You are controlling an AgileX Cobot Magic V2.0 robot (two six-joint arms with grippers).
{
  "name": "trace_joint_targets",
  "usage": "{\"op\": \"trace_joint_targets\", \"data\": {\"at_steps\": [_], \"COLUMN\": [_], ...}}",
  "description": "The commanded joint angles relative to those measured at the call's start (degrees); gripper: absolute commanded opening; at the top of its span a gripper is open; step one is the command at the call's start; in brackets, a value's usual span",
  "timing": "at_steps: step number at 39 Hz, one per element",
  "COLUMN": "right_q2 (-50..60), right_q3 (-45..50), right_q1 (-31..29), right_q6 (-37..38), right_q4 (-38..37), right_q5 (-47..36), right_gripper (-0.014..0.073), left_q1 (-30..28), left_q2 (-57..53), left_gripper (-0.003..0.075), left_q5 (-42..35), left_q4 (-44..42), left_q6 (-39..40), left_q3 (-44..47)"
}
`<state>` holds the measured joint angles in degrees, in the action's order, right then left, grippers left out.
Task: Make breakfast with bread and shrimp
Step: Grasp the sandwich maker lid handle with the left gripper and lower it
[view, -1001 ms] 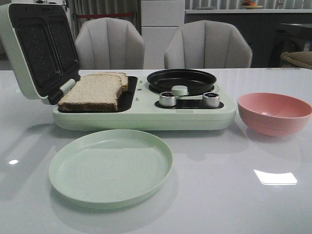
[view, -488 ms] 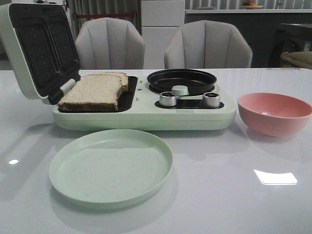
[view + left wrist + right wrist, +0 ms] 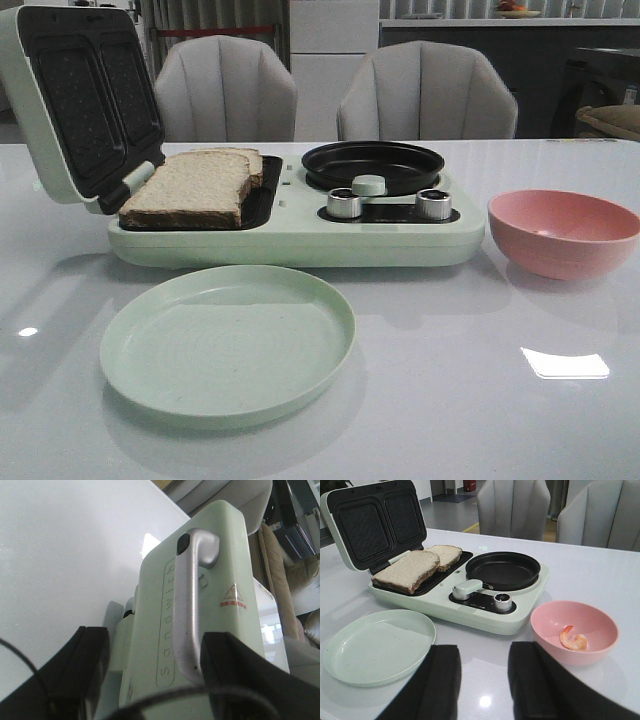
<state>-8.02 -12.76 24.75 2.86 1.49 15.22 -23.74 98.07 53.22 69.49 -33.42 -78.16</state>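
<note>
Two slices of bread (image 3: 190,187) (image 3: 409,569) lie side by side on the left grill plate of the pale green breakfast maker (image 3: 300,240), whose lid (image 3: 70,100) stands open. One shrimp (image 3: 573,639) lies in the pink bowl (image 3: 575,630) (image 3: 563,232). My left gripper (image 3: 155,675) is open behind the raised lid, its fingers (image 3: 80,675) either side of the lid's outer face, the silver handle (image 3: 192,620) close beside one finger. My right gripper (image 3: 482,680) is held open, back in front of the green plate and the bowl and pointing toward them, holding nothing. Neither gripper shows in the front view.
A black round pan (image 3: 372,165) sits on the maker's right side, with two silver knobs (image 3: 343,204) in front of it. A pale green plate (image 3: 228,340) lies before the maker. Two grey chairs (image 3: 225,90) stand behind the table.
</note>
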Motion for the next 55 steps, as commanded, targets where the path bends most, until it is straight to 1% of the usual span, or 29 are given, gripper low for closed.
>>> {"op": "trace_joint_targets", "data": {"at_steps": [1,9,19,22,27,30,42,47,55], "right_q2": [-0.48,-0.48,-0.48,-0.48,-0.48,-0.48,-0.48,-0.48,-0.48], "right_q3": [-1.56,-1.56,-1.56,-1.56,-1.56,-1.56,-1.56,-1.56,-1.56], "right_q1": [-0.12,-0.12,-0.12,-0.12,-0.12,-0.12,-0.12,-0.12,-0.12], "right_q6": [-0.11,-0.11,-0.11,-0.11,-0.11,-0.11,-0.11,-0.11,-0.11], "right_q4": [0.16,0.16,0.16,0.16,0.16,0.16,0.16,0.16,0.16], "right_q5": [-5.18,-5.18,-5.18,-5.18,-5.18,-5.18,-5.18,-5.18,-5.18], "right_gripper": [0.0359,0.0359,0.0359,0.0359,0.0359,0.0359,0.0359,0.0359,0.0359], "left_q1": [2.6,8.06,11.14,12.33,15.0,17.12,25.17,29.17,35.67], "left_q2": [-0.02,3.06,5.4,5.53,5.53,5.53,5.53,5.62,7.22], "left_gripper": [0.048,0.048,0.0472,0.044,0.0356,0.0333,0.0333,0.0333,0.0333], "left_q5": [1.92,0.88,-0.6,-1.36,-2.33,-2.84,-6.43,-8.81,-9.25], "left_q4": [5.99,6.14,6.34,6.58,6.93,6.72,5.72,2.04,-3.11], "left_q6": [-0.31,-0.46,-0.46,-0.46,-0.69,-0.93,-1.65,-1.93,-1.93], "left_q3": [-4.17,-7.12,-7.14,-7.14,-7.14,-7.14,-7.14,-7.14,-7.14]}}
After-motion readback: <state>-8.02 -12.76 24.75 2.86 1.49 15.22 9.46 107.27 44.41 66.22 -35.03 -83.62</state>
